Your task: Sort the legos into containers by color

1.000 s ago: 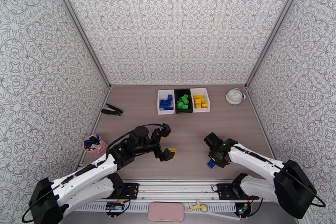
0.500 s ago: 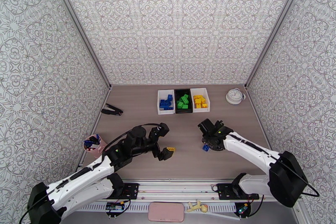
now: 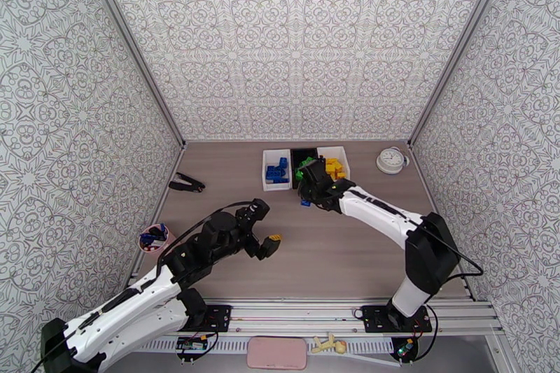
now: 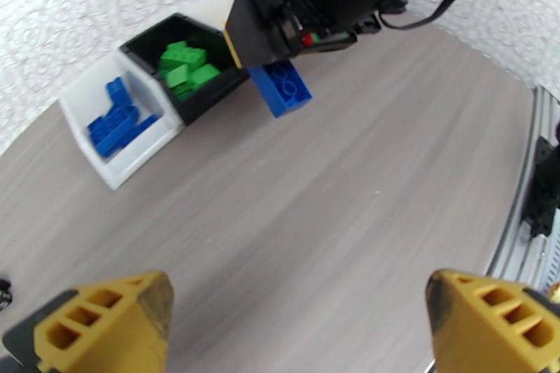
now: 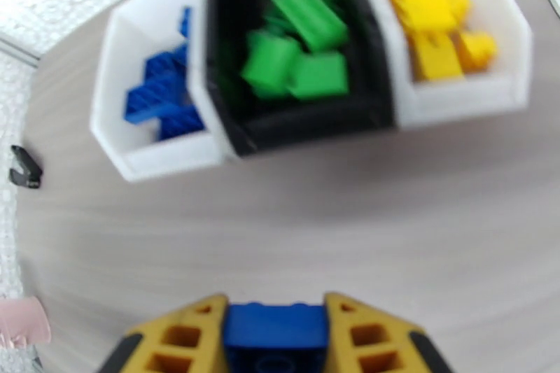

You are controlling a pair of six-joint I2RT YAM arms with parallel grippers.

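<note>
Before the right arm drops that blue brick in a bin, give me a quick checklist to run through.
1. Grip: blue brick clamped in the right gripper: ok.
2. Position: brick above the white bin of blue bricks: not ok; it hangs over the table in front of the black bin.
3. Room in that white bin: ok, bare floor shows inside.
4. Bins unmixed: ok; green bricks in the black bin, yellow bricks in the other white bin.
5. Left gripper out of the path: ok, open and apart over the table.
</note>
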